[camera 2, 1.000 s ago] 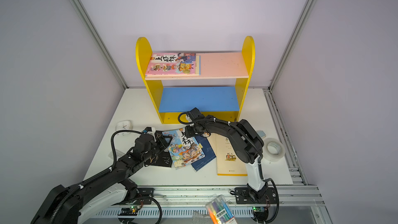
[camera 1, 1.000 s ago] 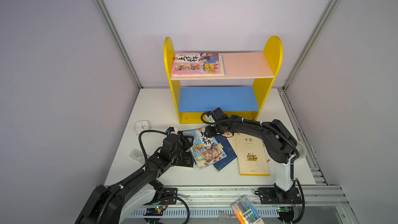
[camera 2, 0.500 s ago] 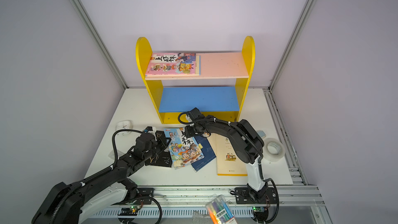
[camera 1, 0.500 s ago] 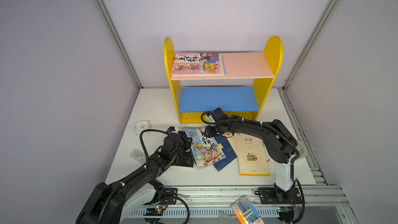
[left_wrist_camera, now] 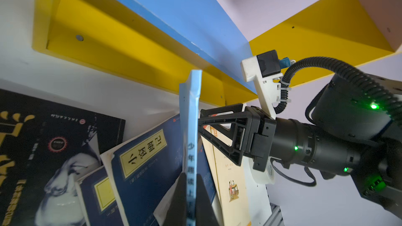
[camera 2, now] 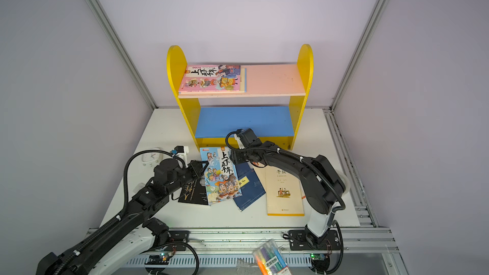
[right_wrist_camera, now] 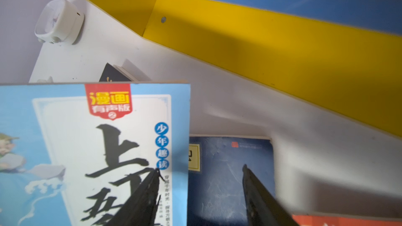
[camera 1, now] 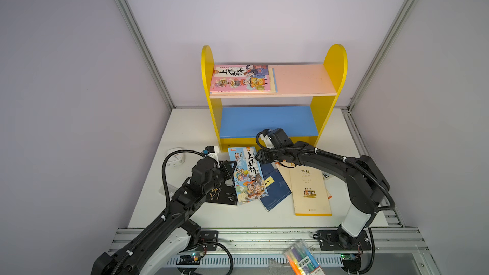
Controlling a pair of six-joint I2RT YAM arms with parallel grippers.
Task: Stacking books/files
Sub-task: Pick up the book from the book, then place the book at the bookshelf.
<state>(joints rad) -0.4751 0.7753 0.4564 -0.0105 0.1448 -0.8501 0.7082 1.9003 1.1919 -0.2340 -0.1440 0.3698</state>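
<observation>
The white table (camera 1: 185,128) is in the lower middle of both top views, read here with 12 o'clock at the back wall. At 12 o'clock stands the yellow shelf (camera 1: 336,70), and a pink book (camera 1: 242,79) lies flat at the 9 o'clock end of its upper board. The left arm reaches in from 7 o'clock and the right arm from 4 o'clock, and both meet at the table's middle. The other books lie there, in front of the shelf. The cream book (camera 1: 308,189) lies flat at 3 o'clock of the group. The cartoon book (camera 1: 247,178) sits at the centre, overlapping the navy book (camera 1: 275,189) at its 4 o'clock and the black book (camera 1: 222,195) at its 8 o'clock. The left gripper (left_wrist_camera: 191,190) is clamped on the cartoon book's edge, and the wrist view shows that book edge-on between the fingers (left_wrist_camera: 178,194). The right gripper (right_wrist_camera: 200,168) is at the book's 1 o'clock corner with its jaws apart, one tip over the cover and the other over the navy book. I cannot tell whether either tip touches. A white clock (camera 1: 176,157) sits at 9 o'clock, near the left wrist. A marker pack (camera 1: 301,259) lies off the table at 6 o'clock.
</observation>
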